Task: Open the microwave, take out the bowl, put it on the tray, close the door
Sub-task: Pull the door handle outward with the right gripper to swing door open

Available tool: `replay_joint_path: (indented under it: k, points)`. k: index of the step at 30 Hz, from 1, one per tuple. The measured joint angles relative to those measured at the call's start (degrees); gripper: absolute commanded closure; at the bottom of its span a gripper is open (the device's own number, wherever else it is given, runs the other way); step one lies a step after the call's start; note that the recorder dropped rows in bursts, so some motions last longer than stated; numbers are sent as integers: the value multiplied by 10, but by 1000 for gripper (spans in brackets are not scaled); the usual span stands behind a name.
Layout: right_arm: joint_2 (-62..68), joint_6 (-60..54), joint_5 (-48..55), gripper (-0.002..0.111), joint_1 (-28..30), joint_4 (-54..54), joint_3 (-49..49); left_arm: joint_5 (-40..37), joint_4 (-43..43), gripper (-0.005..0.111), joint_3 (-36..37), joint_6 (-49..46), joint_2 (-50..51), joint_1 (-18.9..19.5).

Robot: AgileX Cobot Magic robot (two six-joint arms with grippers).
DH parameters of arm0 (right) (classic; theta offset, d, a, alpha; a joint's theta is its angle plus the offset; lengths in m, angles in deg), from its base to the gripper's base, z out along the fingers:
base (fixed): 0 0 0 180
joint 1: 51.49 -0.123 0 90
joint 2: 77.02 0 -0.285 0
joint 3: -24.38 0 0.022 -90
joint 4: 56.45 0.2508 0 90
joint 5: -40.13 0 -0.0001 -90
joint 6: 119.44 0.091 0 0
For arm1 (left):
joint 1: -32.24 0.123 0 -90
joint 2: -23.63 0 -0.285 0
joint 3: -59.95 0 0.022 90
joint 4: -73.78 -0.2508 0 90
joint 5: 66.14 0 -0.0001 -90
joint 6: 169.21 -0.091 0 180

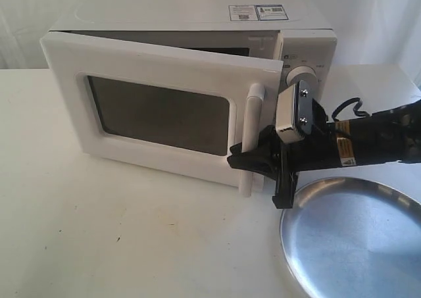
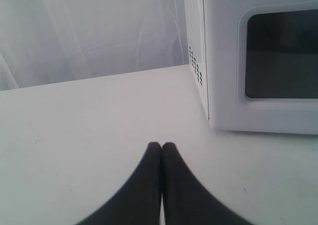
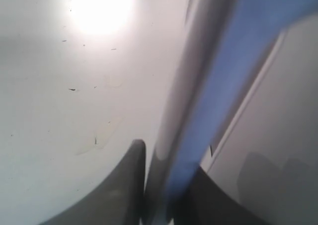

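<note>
Clasping the door handle [image 1: 255, 110], right claw [image 1: 245, 162], tray [image 1: 355, 245] just beside

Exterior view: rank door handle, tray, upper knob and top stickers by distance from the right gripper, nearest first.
1. door handle: clamped in the right gripper.
2. tray: just below and right of it.
3. upper knob: above it, right of the handle.
4. stickers: highest, on the microwave top.
</note>
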Motion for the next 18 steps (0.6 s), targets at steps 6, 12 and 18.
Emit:
replay_joint_path:
  k: [6,12,18]
  points:
    - [-35,21,23,108,-7,-4,28,0,0,107,0,0,0,0]
    - [-105,94,104,108,-23,-8,75,0,0,107,0,0,0,0]
    - [-191,165,120,96,-23,-55,111,0,0,107,0,0,0,0]
